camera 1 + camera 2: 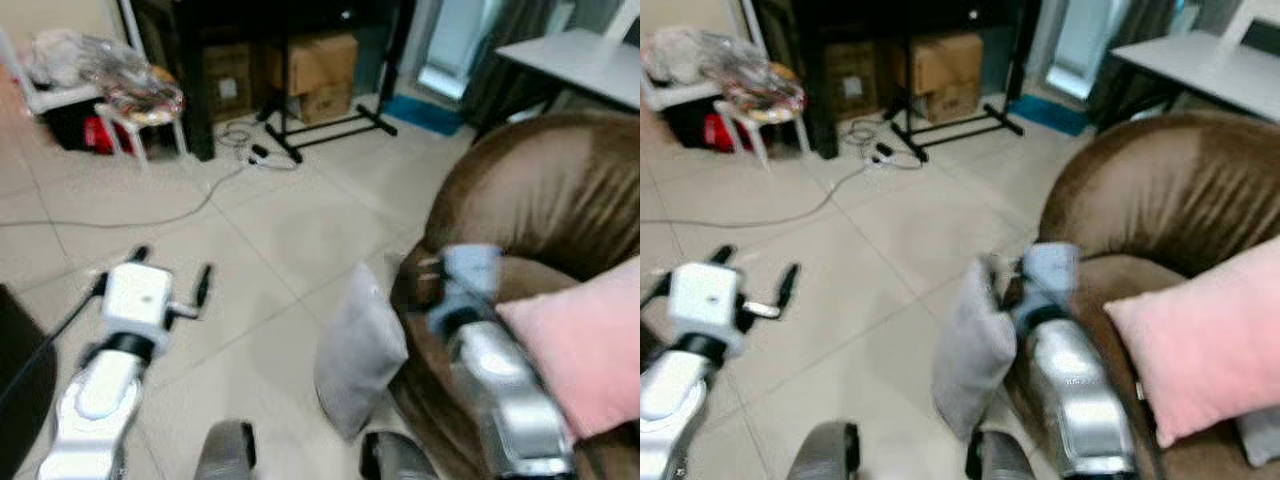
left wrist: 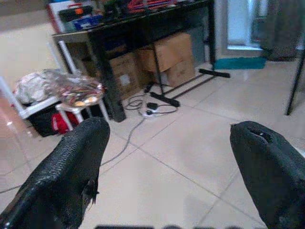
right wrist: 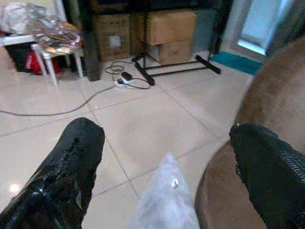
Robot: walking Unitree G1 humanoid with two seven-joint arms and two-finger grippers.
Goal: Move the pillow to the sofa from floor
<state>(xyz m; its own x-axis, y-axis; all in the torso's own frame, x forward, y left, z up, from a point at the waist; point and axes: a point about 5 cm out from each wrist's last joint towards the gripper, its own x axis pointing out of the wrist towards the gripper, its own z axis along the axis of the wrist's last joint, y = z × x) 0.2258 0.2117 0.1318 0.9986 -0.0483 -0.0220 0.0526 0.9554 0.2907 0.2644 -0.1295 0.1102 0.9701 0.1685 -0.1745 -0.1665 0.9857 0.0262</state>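
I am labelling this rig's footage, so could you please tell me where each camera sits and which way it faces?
Left eye view: on the head, looking forward and down at the grey pillow on the floor leaning against the brown sofa; both silver arms show.
Right eye view: the same scene, sharing the pink pillow.
Left wrist view: along the open left pincer towards the black table.
Right wrist view: along the open right pincer, above the grey pillow; shares the cardboard boxes.
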